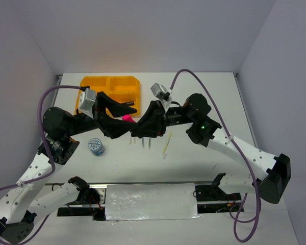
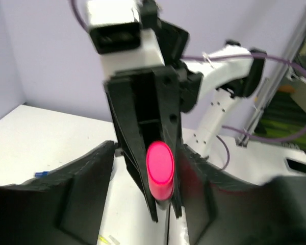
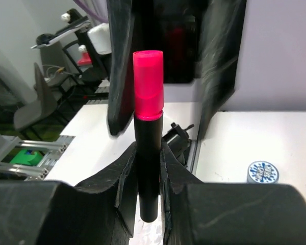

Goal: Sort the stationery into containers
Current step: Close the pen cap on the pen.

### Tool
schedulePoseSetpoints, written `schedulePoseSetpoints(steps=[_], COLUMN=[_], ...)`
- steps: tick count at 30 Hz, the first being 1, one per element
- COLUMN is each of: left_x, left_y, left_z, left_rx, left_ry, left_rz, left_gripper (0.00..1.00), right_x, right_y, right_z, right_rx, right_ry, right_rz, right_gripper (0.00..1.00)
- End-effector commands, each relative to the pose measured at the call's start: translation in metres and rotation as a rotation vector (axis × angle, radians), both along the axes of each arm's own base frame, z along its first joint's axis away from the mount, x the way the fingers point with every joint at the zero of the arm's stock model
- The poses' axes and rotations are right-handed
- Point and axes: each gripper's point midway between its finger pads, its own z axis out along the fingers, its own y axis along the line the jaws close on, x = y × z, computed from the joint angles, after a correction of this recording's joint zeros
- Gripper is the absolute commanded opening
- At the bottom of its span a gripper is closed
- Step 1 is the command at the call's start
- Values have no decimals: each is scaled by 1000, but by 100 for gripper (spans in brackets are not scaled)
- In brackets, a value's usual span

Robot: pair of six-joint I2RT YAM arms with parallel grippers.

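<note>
Right hand (image 3: 148, 155) clamps the short black marker with pink cap (image 3: 147, 92) above the white surface's (image 1: 214, 92) middle, just off the near edge of the orange-yellow four-compartment plastic tray (image 1: 123, 78). Left hand (image 2: 148, 171) stands open either side of it.

The marker (image 3: 148, 138) has a black barrel and a bright pink cap. The right hand (image 3: 148, 171) and the left hand (image 2: 148, 153) are matt black. The tray (image 1: 86, 81) is orange-yellow, the roll (image 1: 96, 146) grey-blue with a pale speckled top, the stick (image 1: 167, 142) pale yellow, the surface (image 1: 214, 97) white, the cables (image 1: 209, 97) purple.
</note>
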Motion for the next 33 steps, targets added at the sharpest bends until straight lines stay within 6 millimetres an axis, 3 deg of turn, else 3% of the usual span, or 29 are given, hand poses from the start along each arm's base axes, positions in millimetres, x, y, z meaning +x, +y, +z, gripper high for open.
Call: schedulePoseSetpoints(steps=[1,2,3,14,17,18,20,26,33], left_x=[17,19,23,25,22,20,19,15,14], left_y=[7,9,9,19,22,21,21,16,11], left_z=[20,22,19,43,47,47,47,40,26], left_rx=[-14,-11,-1,-84,-98,-95,-85,-70,-46], left_ry=[-51,-50,-31,7,13,14,21,36,61], left_rz=[122,140,158,219,220,212,206,164,131], left_gripper=[68,79,99,99,88,74,64,63,50], right_x=[5,5,7,19,18,18,17,10,9], right_y=[-4,-6,-6,-6,-6,-6,-6,-7,-8], right_z=[11,13,13,11,13,14,15,18,25], right_rx=[47,54,56,55,53,55,54,58,72], right_ry=[-49,-56,-57,-68,-71,-73,-75,-77,-85], right_rz=[-84,-98,-109,-179,-177,-175,-170,-133,-124], right_gripper=[0,0,0,0,0,0,0,0,0])
